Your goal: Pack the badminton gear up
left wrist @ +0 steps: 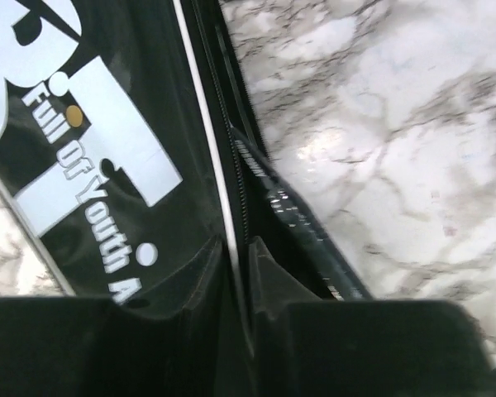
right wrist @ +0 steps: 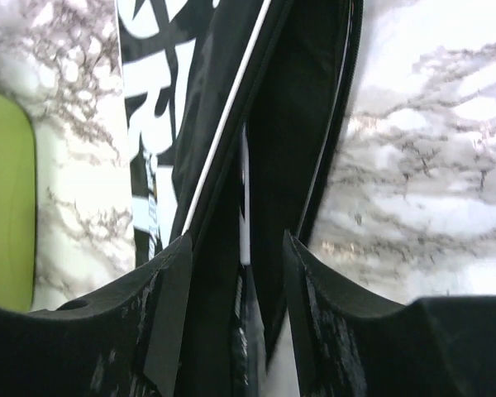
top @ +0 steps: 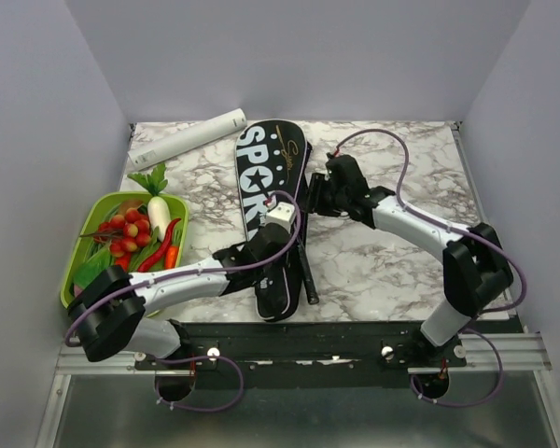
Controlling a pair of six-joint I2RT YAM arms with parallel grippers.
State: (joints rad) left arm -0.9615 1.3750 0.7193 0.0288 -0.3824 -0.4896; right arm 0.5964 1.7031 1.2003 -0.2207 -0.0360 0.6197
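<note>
The long black bag point(top: 266, 154) lettered "SPORT" lies lengthwise down the middle of the marble table. A black racket handle point(top: 307, 275) pokes out along its right side and shows beside the zip in the left wrist view point(left wrist: 302, 219). My left gripper point(top: 278, 217) sits over the bag's right edge, its jaws point(left wrist: 237, 241) nearly together with the white-piped seam of the bag point(left wrist: 107, 165) pinched between them. Just to the right, my right gripper point(top: 319, 196) stands open point(right wrist: 236, 240) astride the bag's black flap point(right wrist: 314, 124). No racket heads show.
A green tray point(top: 75, 257) of toy vegetables stands at the left, and its rim point(right wrist: 4, 198) shows in the right wrist view. A white cylinder point(top: 189, 136) lies at the back left. Bare marble spreads to the right of the bag.
</note>
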